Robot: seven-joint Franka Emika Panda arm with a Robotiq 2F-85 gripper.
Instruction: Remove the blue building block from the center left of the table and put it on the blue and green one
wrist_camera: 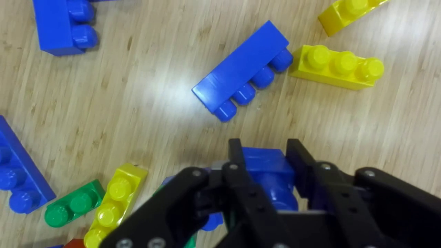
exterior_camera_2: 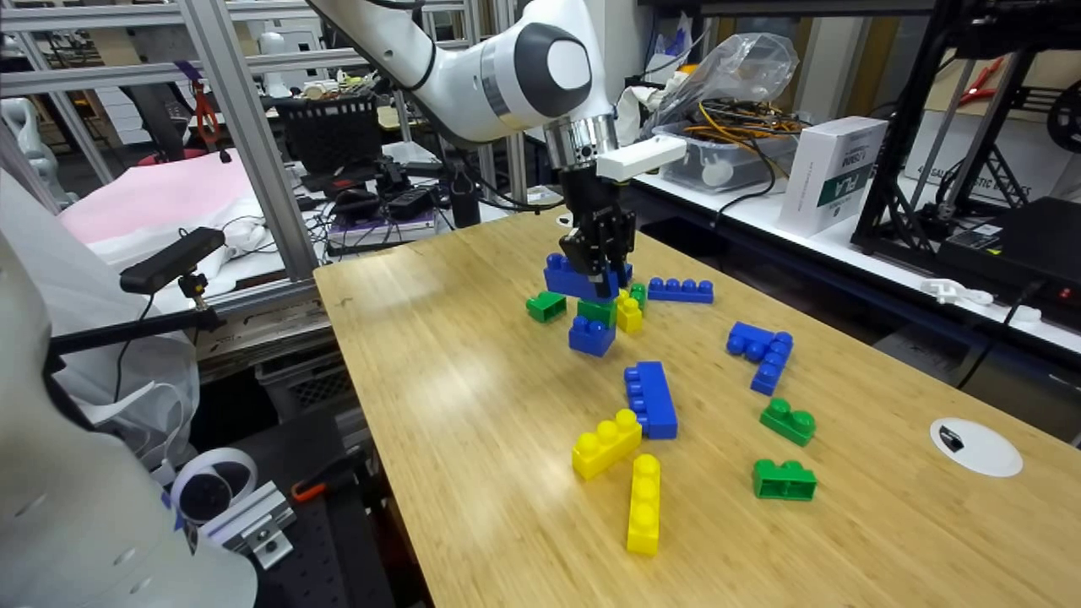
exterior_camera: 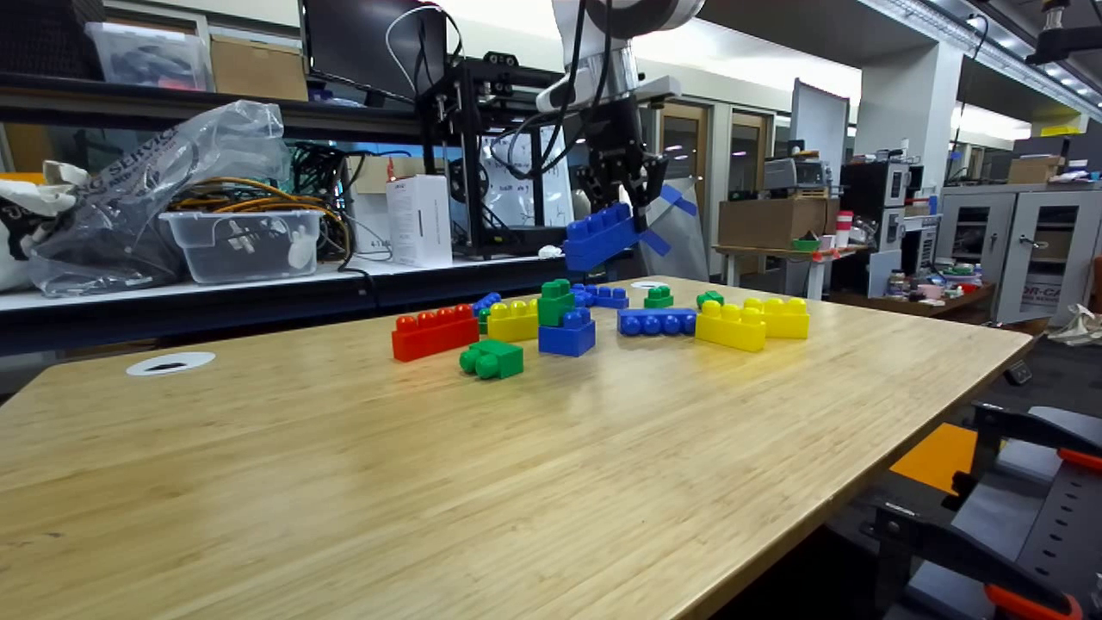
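The long blue building block [exterior_camera: 594, 238] is off the table [exterior_camera: 482, 482], its studs upward, tilted with one end lower in an exterior view. My gripper [wrist_camera: 264, 151] is shut on that block [wrist_camera: 265, 160] near one end, a finger on each side. In an exterior view the blue and green one stands upright on the table, a green brick [exterior_camera: 555, 304] on a short blue brick [exterior_camera: 566, 339]. The held block [exterior_camera_2: 564, 277] appears just above the green brick [exterior_camera_2: 596, 313] in an exterior view. In the wrist view my left-hand finger hides most of this stack.
Close by the stack are a red brick [exterior_camera: 436, 332], a yellow brick [exterior_camera: 514, 321] and a green brick [exterior_camera: 492, 359]. A blue brick lying on its side [exterior_camera_2: 651, 399] touches a yellow brick [exterior_camera_2: 607, 444]. A shelf [exterior_camera: 344, 288] runs along the table's far side.
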